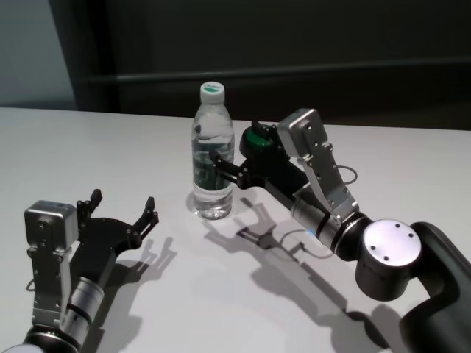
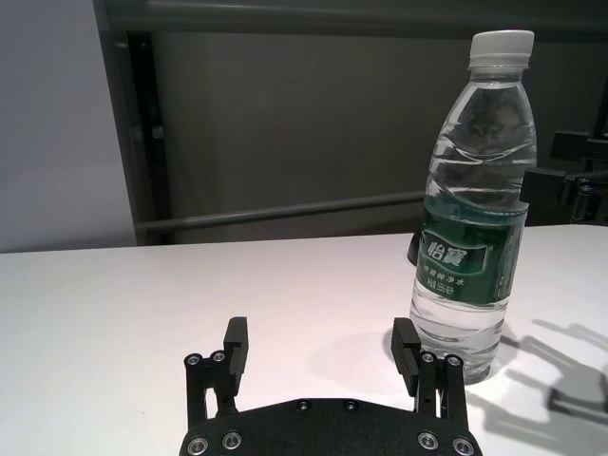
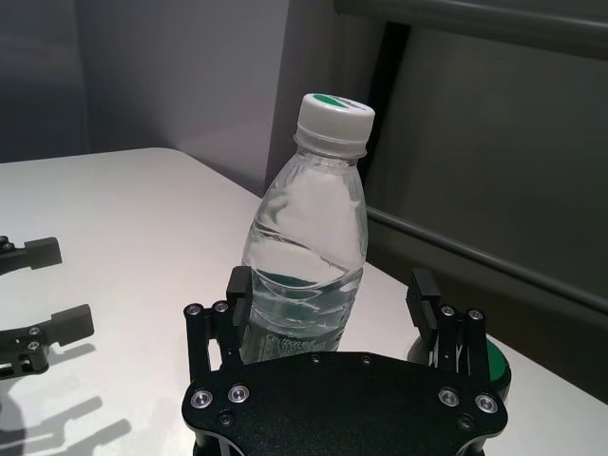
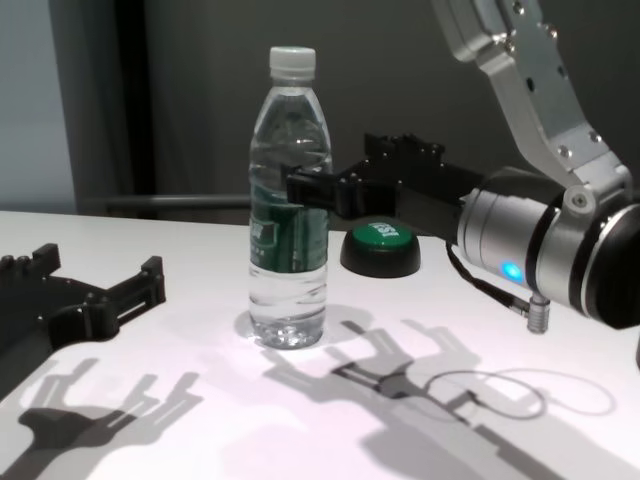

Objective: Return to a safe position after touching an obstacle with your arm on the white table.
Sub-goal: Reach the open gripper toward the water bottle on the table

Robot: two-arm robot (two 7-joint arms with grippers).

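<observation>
Standing upright on the white table (image 1: 88,140), the obstacle (image 1: 213,151) holds water; right gripper (image 1: 234,176) gapes beside it, left gripper (image 1: 124,209) gapes apart, both empty.

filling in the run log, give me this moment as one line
right gripper: open, one finger at water bottle label | left gripper: open, idle, apart from bottle | bottle: upright on white table

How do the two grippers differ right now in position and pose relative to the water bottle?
The right gripper is raised off the white table, right at the water bottle, one finger level with its green label. The left gripper sits low near the table's front left, well away from the bottle. Both are open and empty.
</observation>
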